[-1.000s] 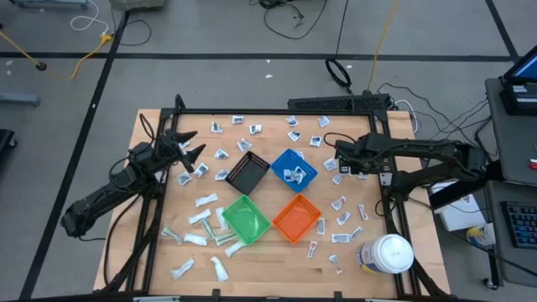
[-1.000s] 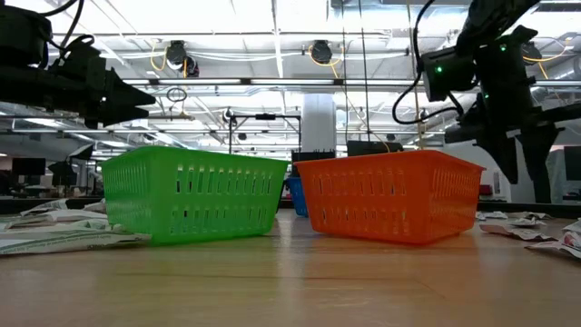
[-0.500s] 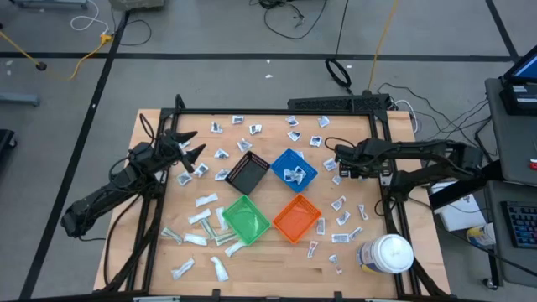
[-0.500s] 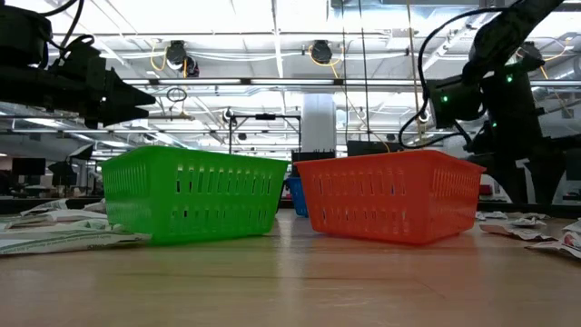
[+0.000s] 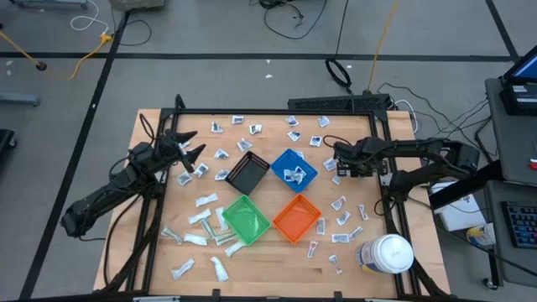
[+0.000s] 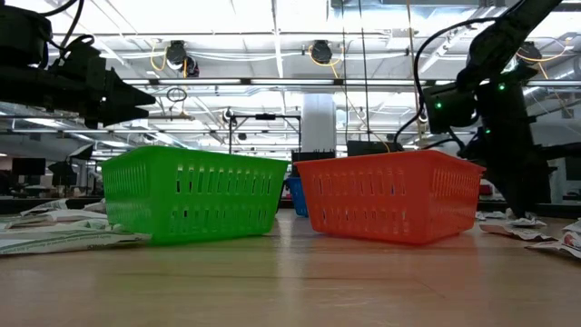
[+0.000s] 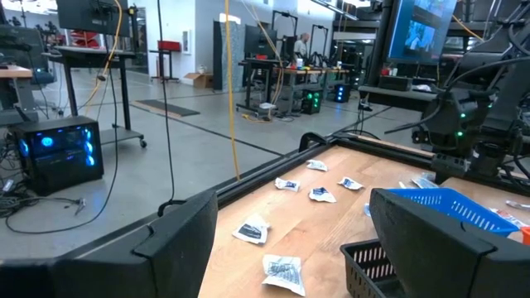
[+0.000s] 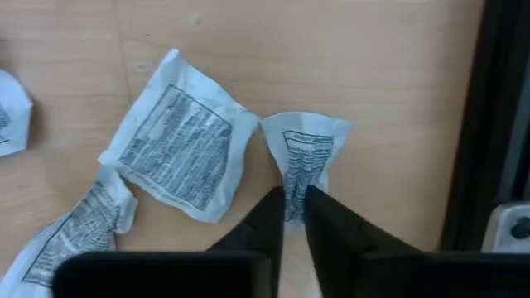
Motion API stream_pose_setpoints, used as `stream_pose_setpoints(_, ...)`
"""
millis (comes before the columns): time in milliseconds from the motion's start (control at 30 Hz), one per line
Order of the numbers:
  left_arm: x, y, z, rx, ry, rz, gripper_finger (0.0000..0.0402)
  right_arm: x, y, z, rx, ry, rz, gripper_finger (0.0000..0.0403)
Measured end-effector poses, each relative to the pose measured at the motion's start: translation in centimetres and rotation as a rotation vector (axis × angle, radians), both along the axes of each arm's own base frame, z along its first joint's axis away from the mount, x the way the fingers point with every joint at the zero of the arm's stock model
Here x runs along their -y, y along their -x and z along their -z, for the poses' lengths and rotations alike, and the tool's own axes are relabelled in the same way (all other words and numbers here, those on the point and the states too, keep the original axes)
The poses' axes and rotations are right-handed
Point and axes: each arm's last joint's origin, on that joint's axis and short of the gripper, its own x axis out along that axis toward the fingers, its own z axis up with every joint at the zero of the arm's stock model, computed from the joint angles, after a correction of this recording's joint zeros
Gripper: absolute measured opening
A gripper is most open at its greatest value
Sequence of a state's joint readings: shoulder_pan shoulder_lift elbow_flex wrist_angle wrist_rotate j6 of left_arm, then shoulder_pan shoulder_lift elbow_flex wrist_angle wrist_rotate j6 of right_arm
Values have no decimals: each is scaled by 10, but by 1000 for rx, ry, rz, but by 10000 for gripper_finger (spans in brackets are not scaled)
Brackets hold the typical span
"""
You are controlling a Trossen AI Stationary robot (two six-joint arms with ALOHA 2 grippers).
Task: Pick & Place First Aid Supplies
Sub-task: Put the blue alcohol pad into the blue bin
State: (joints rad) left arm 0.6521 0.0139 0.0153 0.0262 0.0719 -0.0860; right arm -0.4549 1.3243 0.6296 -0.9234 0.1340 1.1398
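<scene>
Small white first aid packets lie scattered over the wooden table (image 5: 277,260), around the black (image 5: 248,173), blue (image 5: 293,168), green (image 5: 245,218) and orange (image 5: 296,217) bins. My right gripper (image 5: 340,165) points down at the table's right side, right of the blue bin, and is shut on one white printed packet (image 8: 308,145). Another packet (image 8: 178,149) lies flat just beside it. My left gripper (image 5: 189,149) hovers open above the table's left side, with nothing between its fingers (image 7: 178,248). My right gripper pinches the white packet between its two fingers (image 8: 269,219), coming from above and pointing down. The fingers close on the packet's lower middle (image 8: 296,189), which is creased into a ridge there. The rest of the packet spreads out on the table.
A large white round jar (image 5: 386,253) stands at the near right corner. A black frame rail (image 8: 497,116) runs close beside the held packet. More packets lie near the right edge (image 5: 340,220) and along the far edge (image 5: 252,126). The blue bin holds a few packets.
My right gripper has come down onto the table beside the blue bin and has shut on the white packet, creasing it between the fingers. The packet lies on the table as before.
</scene>
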Motion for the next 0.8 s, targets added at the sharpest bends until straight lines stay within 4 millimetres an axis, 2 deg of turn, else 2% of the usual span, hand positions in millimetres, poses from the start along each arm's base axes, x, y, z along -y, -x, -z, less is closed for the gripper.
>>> stream_pose_setpoints(100, 0, 0, 0, 0, 0, 0, 324, 0, -1, 0, 6, 2, -1, 7)
stream_pose_setpoints(300, 0, 0, 0, 0, 0, 0, 324, 0, 0, -5, 7, 1, 0, 9)
stream_pose_setpoints(567, 0, 0, 0, 0, 0, 1, 324, 5, -7, -35, 13, -5, -38, 6)
stream_pose_setpoints(800, 0, 0, 0, 0, 0, 0, 324, 14, -17, -70, 39, 1, -86, 4)
